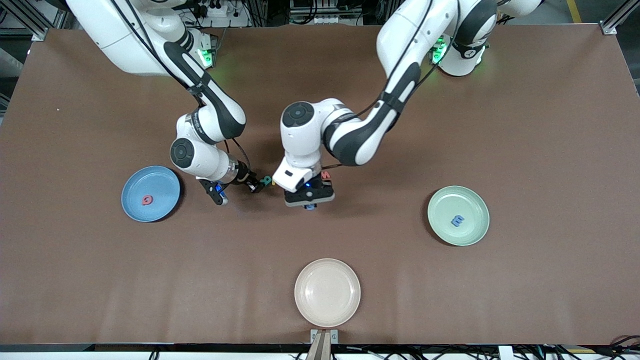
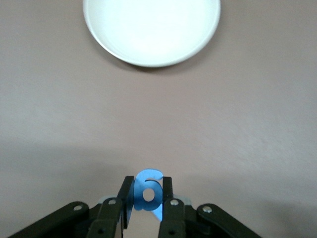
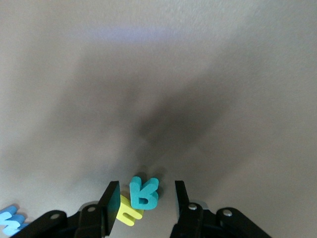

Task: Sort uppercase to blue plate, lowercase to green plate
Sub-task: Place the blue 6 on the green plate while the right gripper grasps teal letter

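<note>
The blue plate (image 1: 162, 182) lies toward the right arm's end and holds a red Q (image 1: 146, 200). The green plate (image 1: 440, 210) lies toward the left arm's end and holds a small blue m (image 1: 457, 220). My left gripper (image 2: 147, 191) is shut on a blue g (image 2: 148, 194) over the table's middle (image 1: 310, 205). My right gripper (image 3: 145, 198) is open low at the table, its fingers either side of a teal R (image 3: 144, 193) without touching it. A yellow letter (image 3: 126, 214) lies partly under the R. A red w (image 1: 326, 175) shows beside the left wrist.
A cream plate (image 1: 327, 292) lies near the table's front edge, nearer the camera than both grippers, and it also shows in the left wrist view (image 2: 151, 29). A light-blue M (image 3: 10, 221) lies close to the right gripper.
</note>
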Controlling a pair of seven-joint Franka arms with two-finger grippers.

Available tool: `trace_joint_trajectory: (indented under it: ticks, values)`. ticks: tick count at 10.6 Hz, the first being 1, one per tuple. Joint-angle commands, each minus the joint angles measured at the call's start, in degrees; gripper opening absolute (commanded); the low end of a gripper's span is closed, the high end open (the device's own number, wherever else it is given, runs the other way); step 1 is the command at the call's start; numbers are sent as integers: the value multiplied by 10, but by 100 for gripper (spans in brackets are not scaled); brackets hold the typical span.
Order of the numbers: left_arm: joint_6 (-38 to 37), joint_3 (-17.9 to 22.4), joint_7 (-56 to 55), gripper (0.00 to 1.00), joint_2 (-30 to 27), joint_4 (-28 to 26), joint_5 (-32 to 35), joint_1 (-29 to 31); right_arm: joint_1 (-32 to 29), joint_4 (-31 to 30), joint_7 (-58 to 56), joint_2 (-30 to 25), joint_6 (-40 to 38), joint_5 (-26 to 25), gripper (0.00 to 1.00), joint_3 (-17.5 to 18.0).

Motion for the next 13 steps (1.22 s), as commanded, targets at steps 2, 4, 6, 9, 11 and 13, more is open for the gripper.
trace_joint_trajectory:
  ticks: [2,4,6,9,11,13]
  values:
    - [-52,-4,104,0,-47,-23,-64,58,14,-1,32,5,13,1,53,2]
    - [-66,-9,174,0,-74,-24,-127,116,14,-1,49,5,12,-25,53,2]
    - [-134,-17,254,0,-87,-24,-136,170,14,0,98,10,12,-86,53,2]
    - [-182,-19,362,0,-108,-71,-135,236,15,5,161,17,12,-140,53,2]
    - [-159,-19,402,0,-133,-144,-132,278,15,21,166,19,6,-137,56,2]
    - [-75,-19,420,0,-174,-254,-129,298,26,24,185,26,6,-150,56,2]
